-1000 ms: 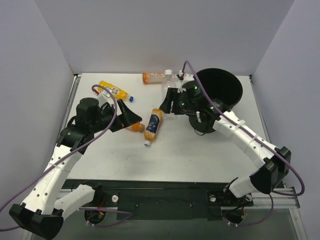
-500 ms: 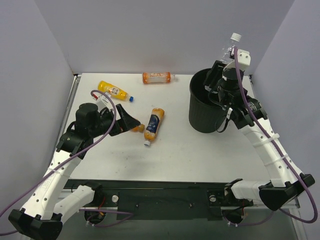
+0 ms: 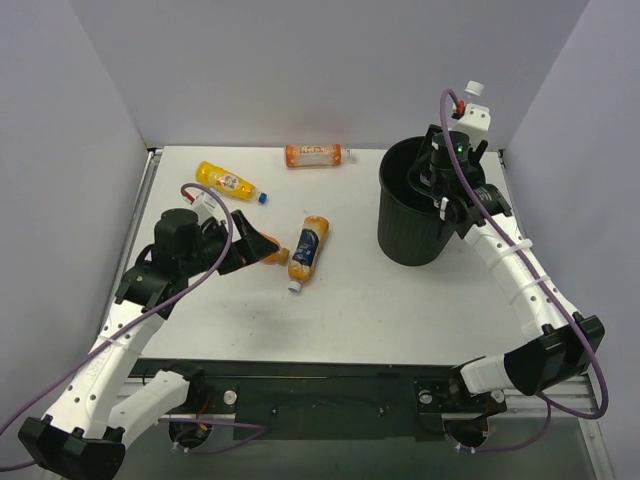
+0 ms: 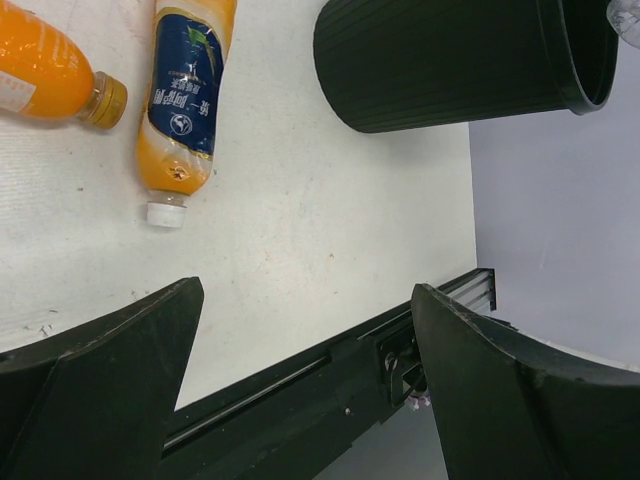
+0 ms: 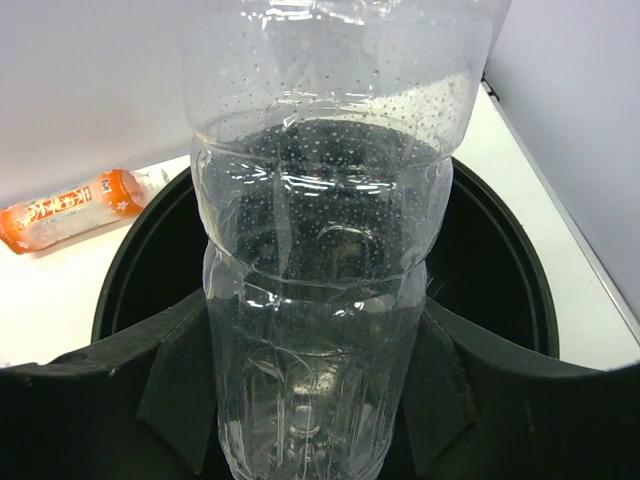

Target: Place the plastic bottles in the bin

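Observation:
The black bin (image 3: 408, 222) stands upright at the right back. My right gripper (image 3: 447, 168) is shut on the clear bottle (image 5: 320, 250) and holds it over the bin's mouth (image 5: 528, 300). Its white cap (image 3: 474, 89) sticks up above the wrist. My left gripper (image 3: 260, 245) is open and empty, high over the table beside a plain orange bottle (image 3: 273, 257). The blue-label bottle (image 3: 307, 250) lies just right of it. In the left wrist view the open gripper (image 4: 308, 290) sits short of the blue-label bottle (image 4: 182, 100) and the orange bottle (image 4: 40, 65).
A yellow-label orange bottle (image 3: 228, 181) lies at the back left. An orange bottle with a white label (image 3: 315, 155) lies along the back wall. Grey walls close in the table on three sides. The black rail (image 3: 320, 375) runs along the near edge.
My right gripper has lifted the clear bottle from the table left of the bin to above the bin's mouth. The bin now stands upright. My left gripper has dropped slightly towards the orange bottle.

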{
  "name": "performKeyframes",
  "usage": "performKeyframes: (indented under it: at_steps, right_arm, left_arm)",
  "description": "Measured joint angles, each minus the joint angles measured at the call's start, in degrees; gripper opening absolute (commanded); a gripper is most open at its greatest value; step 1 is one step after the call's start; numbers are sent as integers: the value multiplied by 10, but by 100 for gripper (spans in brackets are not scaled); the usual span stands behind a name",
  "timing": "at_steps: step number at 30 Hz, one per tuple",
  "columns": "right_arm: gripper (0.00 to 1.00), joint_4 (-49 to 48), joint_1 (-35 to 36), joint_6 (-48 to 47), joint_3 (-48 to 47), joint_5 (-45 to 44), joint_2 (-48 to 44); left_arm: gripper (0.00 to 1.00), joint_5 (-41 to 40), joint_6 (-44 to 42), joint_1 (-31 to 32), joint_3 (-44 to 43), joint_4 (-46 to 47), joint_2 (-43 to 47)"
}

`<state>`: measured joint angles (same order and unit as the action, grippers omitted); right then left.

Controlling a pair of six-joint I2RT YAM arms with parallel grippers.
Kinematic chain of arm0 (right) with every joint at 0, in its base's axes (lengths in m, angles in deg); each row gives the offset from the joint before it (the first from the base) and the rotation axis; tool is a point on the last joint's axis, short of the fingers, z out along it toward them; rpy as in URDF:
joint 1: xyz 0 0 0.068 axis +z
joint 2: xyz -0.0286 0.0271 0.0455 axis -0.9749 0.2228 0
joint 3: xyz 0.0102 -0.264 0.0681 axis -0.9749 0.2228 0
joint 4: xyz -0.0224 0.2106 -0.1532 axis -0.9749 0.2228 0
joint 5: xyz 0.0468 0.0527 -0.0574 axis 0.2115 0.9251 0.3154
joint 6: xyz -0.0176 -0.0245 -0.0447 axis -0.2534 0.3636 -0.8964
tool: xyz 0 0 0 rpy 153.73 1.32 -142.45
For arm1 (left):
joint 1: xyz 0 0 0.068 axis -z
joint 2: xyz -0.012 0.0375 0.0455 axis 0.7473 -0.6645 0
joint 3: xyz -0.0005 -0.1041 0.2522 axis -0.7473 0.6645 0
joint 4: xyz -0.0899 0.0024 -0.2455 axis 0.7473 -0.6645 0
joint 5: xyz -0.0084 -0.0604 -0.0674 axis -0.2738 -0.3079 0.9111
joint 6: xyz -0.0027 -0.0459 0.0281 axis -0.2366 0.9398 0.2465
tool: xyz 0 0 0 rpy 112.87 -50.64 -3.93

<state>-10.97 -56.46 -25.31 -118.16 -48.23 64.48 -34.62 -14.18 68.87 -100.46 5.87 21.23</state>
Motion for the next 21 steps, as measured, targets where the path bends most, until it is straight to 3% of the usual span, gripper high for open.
performKeyframes:
  at_steps: [13, 15, 17, 21]
  right_arm:
    - [57, -8, -5, 20, 3, 22, 7]
    - [62, -9, -8, 25, 7, 26, 10]
    - [75, -8, -9, 30, 11, 30, 13]
    - [82, -5, -12, 37, 11, 36, 18]
  left_arm:
    - [97, -16, 0, 0, 4, -1, -3]
    - [97, -17, 0, 0, 4, -2, -3]
    - [97, -19, 0, 0, 4, -3, -3]
    - [97, -20, 0, 0, 5, -5, -3]
